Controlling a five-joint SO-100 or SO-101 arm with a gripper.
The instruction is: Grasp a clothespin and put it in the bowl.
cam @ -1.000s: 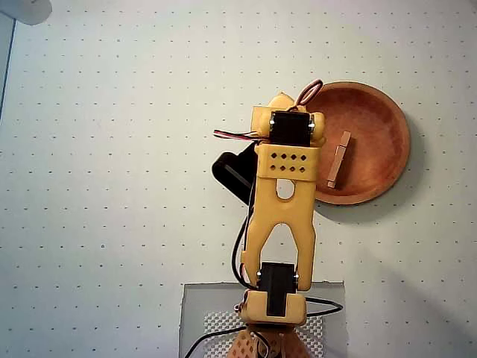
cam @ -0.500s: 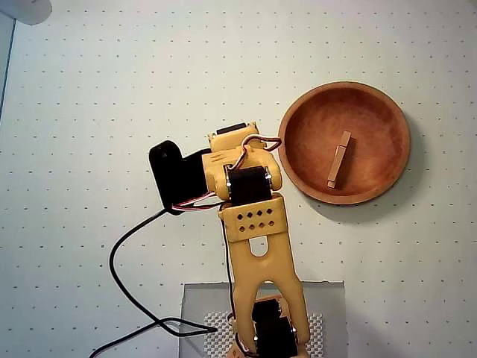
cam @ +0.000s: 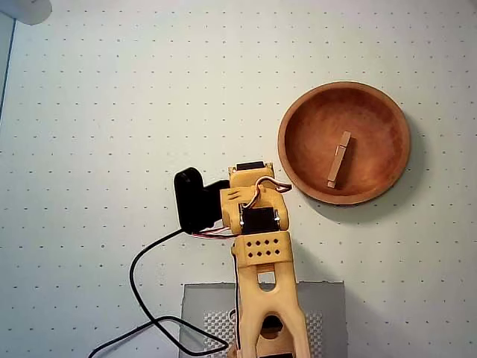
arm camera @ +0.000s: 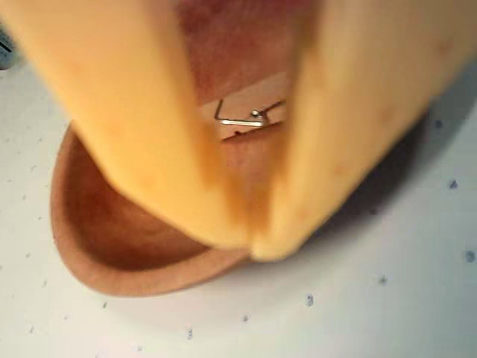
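Dotted table (cam: 112,112), clothespin (cam: 338,159) in bowl (cam: 298,171), pincer (arm camera: 250,242) shut

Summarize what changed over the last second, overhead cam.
The arm pulled back from over the bowl's left rim, down-frame and slightly left toward its base. The claw appears shut and empty in the wrist view. Clothespin and bowl stayed put; the clothespin lies just below the bowl's center.

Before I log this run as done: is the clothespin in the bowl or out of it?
In. The overhead view shows the clothespin lying inside the bowl, just below its centre, clear of the gripper.
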